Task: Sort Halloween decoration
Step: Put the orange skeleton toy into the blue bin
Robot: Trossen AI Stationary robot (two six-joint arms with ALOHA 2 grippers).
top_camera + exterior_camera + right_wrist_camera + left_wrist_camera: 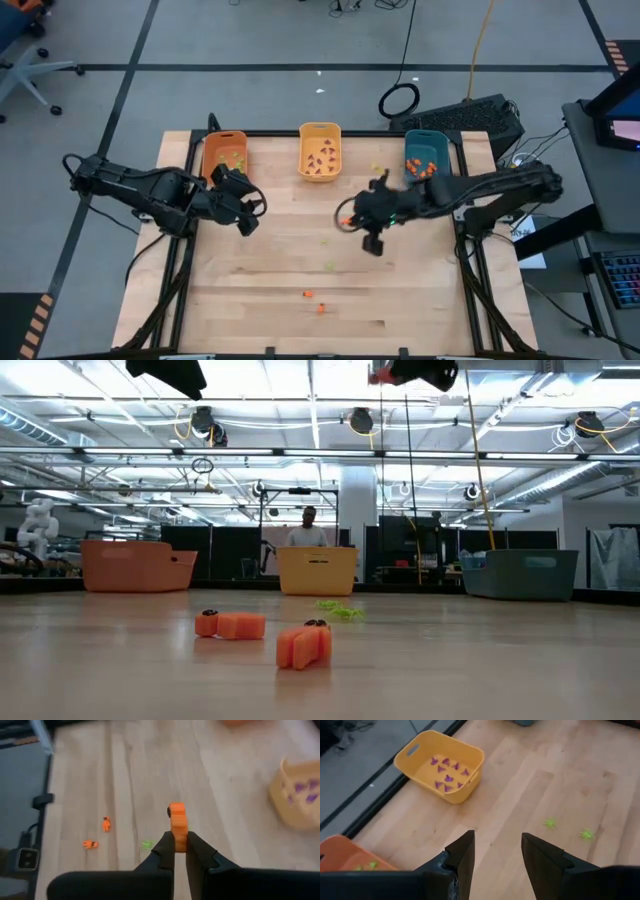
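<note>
Orange, green and purple trinkets are the Halloween decoration. My right gripper (180,851) hovers high over the table's middle (352,220), shut on an orange trinket (177,822). Two more orange trinkets (309,294) (321,309) lie near the front edge, and green ones (549,823) (586,834) lie mid-table. My left gripper (497,855) hangs open in front of the orange bin (224,155), with nothing between its fingers. The yellow bin (320,150) holds purple trinkets, and the teal bin (425,155) holds orange ones. My right gripper pinches the orange trinket by its near end (178,842) between its two fingertips. The fingers slant downward, and the trinket sticks out beyond them along their line. It is lifted well clear of the table.
The three bins stand in a row along the table's far edge; the orange bin (345,855) has green trinkets inside. A person (308,532) stands in the room behind the yellow bin. Green trinkets lie between the bins and the orange trinkets near the front.
</note>
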